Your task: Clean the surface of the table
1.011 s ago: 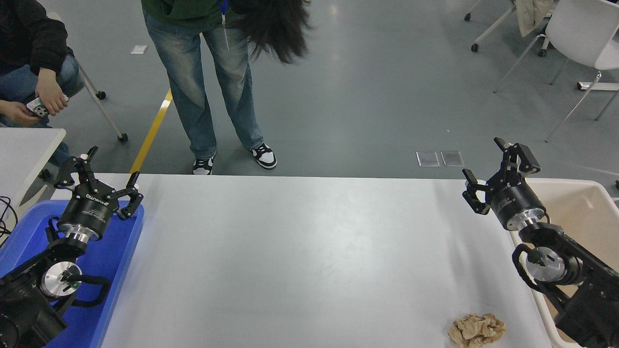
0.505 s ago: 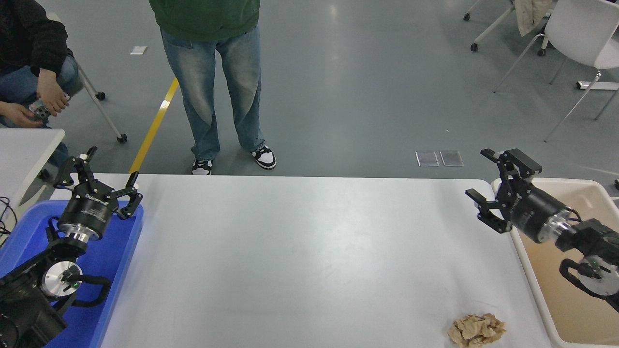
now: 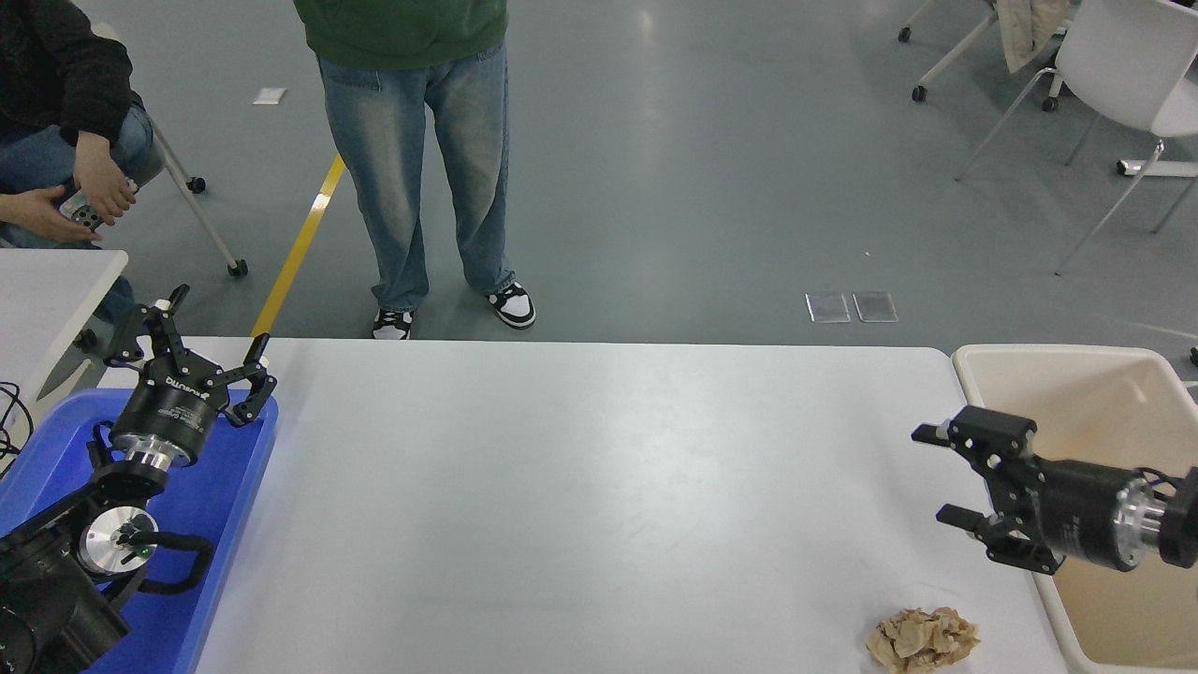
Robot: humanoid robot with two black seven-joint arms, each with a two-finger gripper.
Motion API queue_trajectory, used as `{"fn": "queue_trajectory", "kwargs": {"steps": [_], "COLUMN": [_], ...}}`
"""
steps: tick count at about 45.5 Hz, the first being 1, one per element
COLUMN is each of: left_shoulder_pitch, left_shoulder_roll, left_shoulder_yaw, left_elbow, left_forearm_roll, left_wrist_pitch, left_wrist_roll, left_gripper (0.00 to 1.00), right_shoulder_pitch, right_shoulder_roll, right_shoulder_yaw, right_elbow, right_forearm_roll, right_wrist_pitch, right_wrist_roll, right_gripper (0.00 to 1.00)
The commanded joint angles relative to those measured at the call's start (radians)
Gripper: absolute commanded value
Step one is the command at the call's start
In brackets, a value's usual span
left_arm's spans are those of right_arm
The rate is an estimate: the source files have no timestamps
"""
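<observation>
The table surface (image 3: 580,487) is a wide white-grey top filling the lower half of the head view. A crumpled brown paper ball (image 3: 923,638) lies on it near the front right corner. My right gripper (image 3: 938,473) comes in from the right edge, lying sideways and pointing left, open and empty, above the table's right side and a little above and behind the paper. My left gripper (image 3: 206,342) is parked open at the lower left, over a blue tray.
A blue tray (image 3: 225,524) sits at the table's left edge under the left arm. A beige bin (image 3: 1058,365) stands off the right edge. One person in jeans (image 3: 421,159) stands beyond the far side; another sits at the upper left with a phone.
My right gripper has swung down and toward the camera from the far right corner, turning to point left, and is now closer to the paper ball. The standing person straightened up.
</observation>
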Motion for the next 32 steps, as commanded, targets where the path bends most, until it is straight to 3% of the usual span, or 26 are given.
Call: {"fn": "queue_trajectory", "kwargs": {"steps": [1,13,26,32], "left_shoulder_pitch": [0.000,0.000,0.000,0.000], "left_shoulder_roll": [0.000,0.000,0.000,0.000], "left_shoulder_yaw": [0.000,0.001,0.000,0.001], "left_elbow": [-0.001,0.001,0.001,0.001], "left_forearm_roll": [0.000,0.000,0.000,0.000], "left_wrist_pitch": [0.000,0.000,0.000,0.000], "left_wrist_roll": [0.000,0.000,0.000,0.000], "left_gripper": [1.00,1.00,1.00,1.00], "right_shoulder_pitch": [-0.034,-0.115,-0.143,-0.128], "right_shoulder_roll": [-0.072,-0.043,0.108,0.140], "right_shoulder_yaw": [-0.059,-0.085,-0.065,-0.048], "right_elbow": [0.061,0.076,0.048,0.033], "right_forearm_roll": [0.207,0.397,0.400,0.380], "right_wrist_pitch": [0.035,-0.070,-0.228,-0.235], "right_wrist_roll": [-0.179,-0.181,-0.173,-0.170], "right_gripper": [0.99,0.99,0.99,0.99]}}
